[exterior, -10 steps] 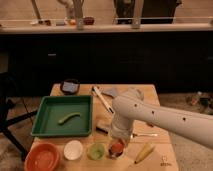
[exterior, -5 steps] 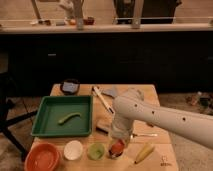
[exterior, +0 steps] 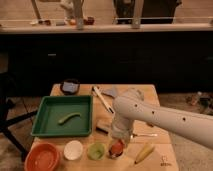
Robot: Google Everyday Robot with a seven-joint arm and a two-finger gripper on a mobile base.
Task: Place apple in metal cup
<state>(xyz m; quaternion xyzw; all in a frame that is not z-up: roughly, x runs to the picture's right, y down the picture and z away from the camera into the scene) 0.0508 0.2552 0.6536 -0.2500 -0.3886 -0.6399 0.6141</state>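
Desk [exterior: 155, 92]: pale wood, rectangular, carrying everything listed below.

Robot arm [exterior: 165, 116]: smooth white shell, thick and rounded, entering from the right and bending down over the front of the desk.

Tray [exterior: 45, 131]: green plastic, rectangular with raised walls, on the left half of the desk; a small curved green item [exterior: 68, 118] lies in it.

Bowl [exterior: 44, 158]: orange-red, round and shallow, at the front left corner.

Dark container [exterior: 69, 87]: squarish, black rim, behind the tray.

Banana [exterior: 144, 152]: yellow, elongated, lying diagonally at the front right.

White cup [exterior: 73, 149]: round, plain, just right of the bowl.

Pale green cup [exterior: 96, 150]: round, just right of the white cup.

Gripper [exterior: 117, 142]: pale grey, pointing straight down at the front edge, directly above the apple; it is parted.

Apple [exterior: 116, 148]: small, round, red-orange; no long axis or heading to report. It sits right beside the pale green cup, under the gripper. What it rests in is hidden.
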